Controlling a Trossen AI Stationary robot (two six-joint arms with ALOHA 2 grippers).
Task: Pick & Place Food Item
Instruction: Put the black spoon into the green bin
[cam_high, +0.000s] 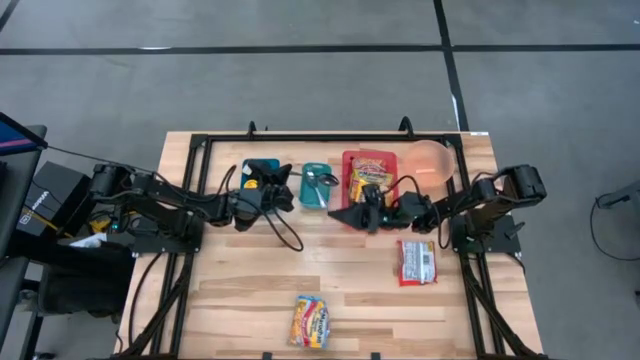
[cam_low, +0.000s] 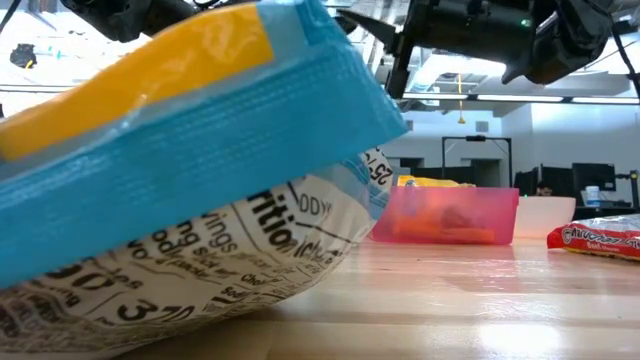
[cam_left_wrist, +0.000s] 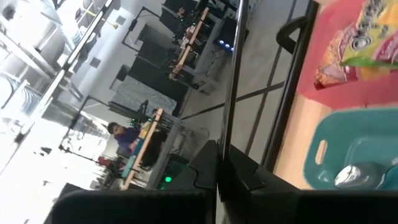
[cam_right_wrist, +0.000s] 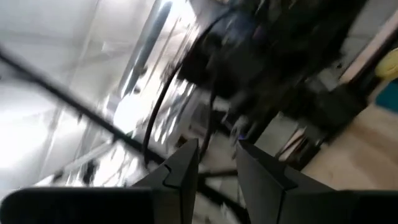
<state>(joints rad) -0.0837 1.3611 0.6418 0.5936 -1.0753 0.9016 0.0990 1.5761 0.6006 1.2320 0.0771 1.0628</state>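
Note:
A red tray (cam_high: 350, 160) at the far middle of the table holds a yellow-and-red snack packet (cam_high: 373, 166). A teal tray (cam_high: 315, 196) with a shiny metal item (cam_left_wrist: 352, 175) stands to its left. A red packet (cam_high: 416, 262) lies flat on the table at the right. A colourful packet (cam_high: 311, 321) lies by the near edge and fills the low view (cam_low: 200, 170). My left gripper (cam_high: 290, 193) hangs shut, level, just left of the teal tray. My right gripper (cam_high: 346, 213) hangs open above the red tray's near left corner, with nothing between its fingers (cam_right_wrist: 249, 168).
A pink bowl (cam_high: 432, 160) stands right of the red tray, at the far right. A black frame rail (cam_high: 330, 138) runs along the table's far edge. Bare wood lies across the table's middle and near left.

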